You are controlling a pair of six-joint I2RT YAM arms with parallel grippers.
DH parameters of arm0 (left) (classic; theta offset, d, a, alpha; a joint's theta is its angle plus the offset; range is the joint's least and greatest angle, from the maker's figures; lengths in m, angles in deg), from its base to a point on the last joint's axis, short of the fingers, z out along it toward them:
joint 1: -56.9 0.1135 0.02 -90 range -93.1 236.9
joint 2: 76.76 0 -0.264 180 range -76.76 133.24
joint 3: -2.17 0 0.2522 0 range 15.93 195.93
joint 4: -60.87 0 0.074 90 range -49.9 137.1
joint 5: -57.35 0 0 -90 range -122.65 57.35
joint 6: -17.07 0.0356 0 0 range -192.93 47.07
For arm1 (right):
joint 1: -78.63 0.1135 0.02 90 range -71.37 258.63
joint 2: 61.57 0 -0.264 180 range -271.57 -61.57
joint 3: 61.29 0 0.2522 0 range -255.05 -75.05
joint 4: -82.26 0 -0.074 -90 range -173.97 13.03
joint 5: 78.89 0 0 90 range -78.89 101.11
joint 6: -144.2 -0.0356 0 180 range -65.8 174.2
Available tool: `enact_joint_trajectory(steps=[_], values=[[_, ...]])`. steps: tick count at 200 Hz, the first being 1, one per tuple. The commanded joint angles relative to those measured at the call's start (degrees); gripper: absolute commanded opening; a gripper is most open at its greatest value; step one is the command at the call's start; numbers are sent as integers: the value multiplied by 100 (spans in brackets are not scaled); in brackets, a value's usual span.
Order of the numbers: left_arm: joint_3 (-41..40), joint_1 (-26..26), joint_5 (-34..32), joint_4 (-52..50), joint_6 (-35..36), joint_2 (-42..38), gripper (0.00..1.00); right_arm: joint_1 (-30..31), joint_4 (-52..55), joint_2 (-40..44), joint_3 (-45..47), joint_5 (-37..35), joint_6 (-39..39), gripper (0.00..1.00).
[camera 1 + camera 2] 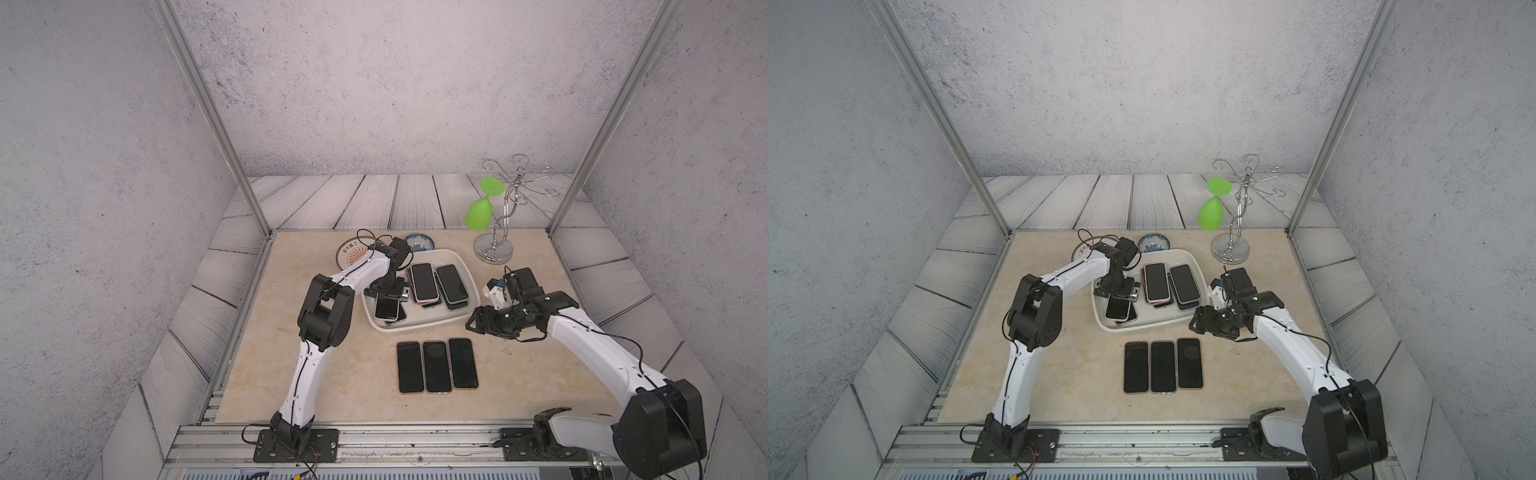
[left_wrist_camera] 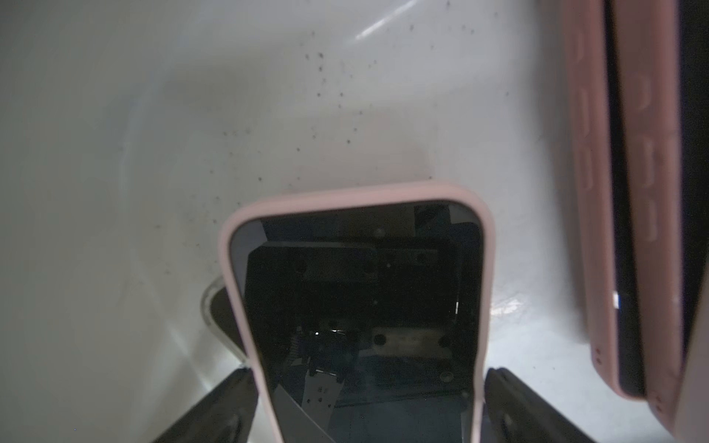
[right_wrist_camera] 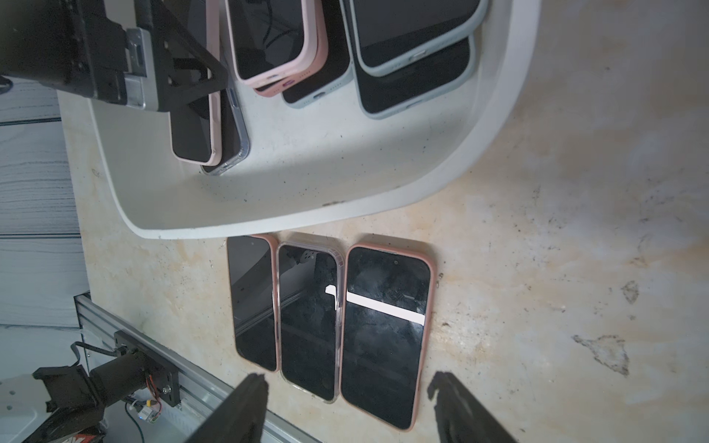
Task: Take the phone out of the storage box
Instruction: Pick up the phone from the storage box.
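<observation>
The left gripper (image 1: 388, 293) reaches down into the storage box (image 1: 419, 325), jaws spread wide, one finger on each long side of the pink-cased phone (image 2: 360, 307). The left wrist view shows both fingers (image 2: 510, 399) just beside the case, but not whether they press it. This phone lies screen up at the left end of the box, on top of a clear-cased phone (image 2: 215, 307). The right gripper (image 3: 347, 377) hovers open and empty over the table (image 1: 332, 374), just off the box's right front corner. The surface is beige and marbled, with grey textured walls and plank-patterned panels around it. In both top views a pink stack (image 1: 423, 282) and a grey-blue stack (image 1: 452, 283) fill the rest of the box. Three phones (image 1: 437, 368) lie side by side in front of it. Only the top views show the plate (image 1: 349, 253), small dish (image 1: 417, 242), and chrome stand (image 1: 494, 249) with a green glass (image 1: 478, 212) hanging upside down. Only the wrist views show dark specks on the box floor.
</observation>
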Motion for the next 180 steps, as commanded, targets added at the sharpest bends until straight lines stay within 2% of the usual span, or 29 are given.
enact_joint_trajectory(steps=[1, 18, 50, 73, 95, 132, 180], values=[[31, 46, -119, -239, 97, 189, 100, 47, -54, -63, -122, 152, 83, 74], [42, 55, -144, -273, 141, 240, 93, 68, -135, -125, -103, 232, 63, 73], [-46, 47, 8, -169, 211, 79, 68, 82, -219, -236, -197, 283, 86, 73], [-126, 46, 49, -151, 304, -212, 55, 90, -265, -409, -477, 388, 106, 73], [-378, 46, 245, -4, 399, -785, 52, 83, -338, -625, -864, 557, 110, 72], [-1100, 46, 1013, 365, 686, -1933, 49, 80, -610, -1079, -1698, 741, -25, 71], [-1396, 46, 1580, 306, 845, -2566, 49, 134, -956, -2281, -2897, 1543, -512, 69]])
